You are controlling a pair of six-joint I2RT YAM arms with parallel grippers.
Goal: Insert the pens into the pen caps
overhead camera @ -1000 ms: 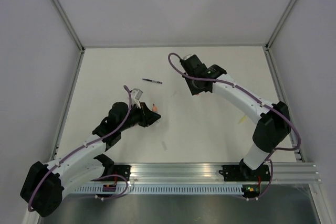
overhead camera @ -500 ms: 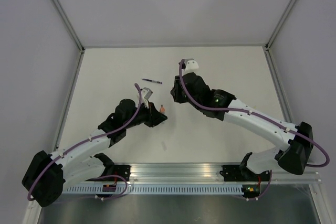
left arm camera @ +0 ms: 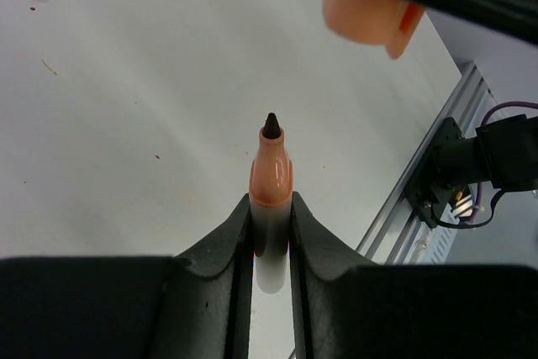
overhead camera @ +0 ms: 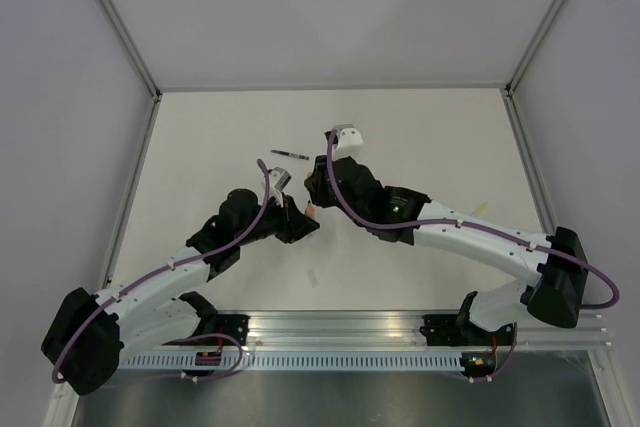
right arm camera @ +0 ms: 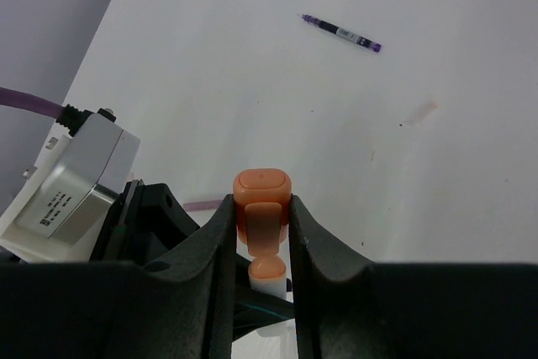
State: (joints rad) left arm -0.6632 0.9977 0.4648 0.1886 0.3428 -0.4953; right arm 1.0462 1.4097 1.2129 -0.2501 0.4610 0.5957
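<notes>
The orange pen cap (right arm camera: 262, 184) is sitting pinched between the fingers of the right gripper (right arm camera: 261, 204). Its closed, rounded end is facing up and its mouth is pointing downward. Just below the cap and not touching it, a pen (left arm camera: 271, 178) with a peach-orange neck, black nib and pale barrel is standing clamped in the left gripper (left arm camera: 271, 202). Its nib is aiming toward the cap. Well apart from the cap, a dark purple pen (overhead camera: 290, 155) is lying flat on its side.

My desk (overhead camera: 430, 137) is a pale, matte surface walled in grey on three sides. One dark purple pen (overhead camera: 289, 155) lies flat on it toward the back left, and I see faint smudges (right arm camera: 420, 111) near it.
</notes>
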